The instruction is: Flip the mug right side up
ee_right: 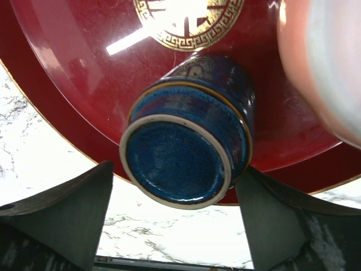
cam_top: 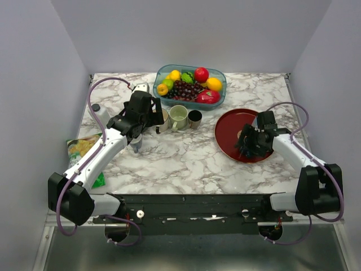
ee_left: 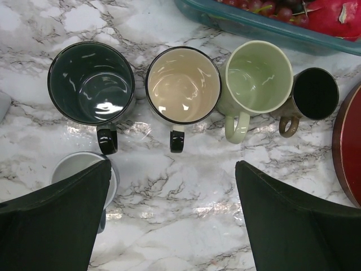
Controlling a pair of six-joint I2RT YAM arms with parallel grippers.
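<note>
A dark blue glazed mug (ee_right: 177,158) stands bottom-up on the red plate (ee_right: 67,68), its pale-ringed base towards the right wrist camera. My right gripper (ee_right: 175,186) is open and straddles it. The right finger (ee_right: 271,209) is close against the mug's side, and the left finger (ee_right: 73,209) stands clear of it. From above, the right gripper (cam_top: 247,142) hovers over the near part of the red plate (cam_top: 228,132) and hides the mug. My left gripper (ee_left: 172,220) is open with only bare marble between its fingers; from above it (cam_top: 135,131) is just left of a row of mugs.
Dark green (ee_left: 91,82), cream (ee_left: 183,84), light green (ee_left: 256,76) and small brown (ee_left: 315,93) mugs stand upright in a row. A white-grey cup (ee_left: 79,172) sits by my left finger. A fruit bowl (cam_top: 163,73) is behind them. A snack bag (cam_top: 82,149) lies at the left.
</note>
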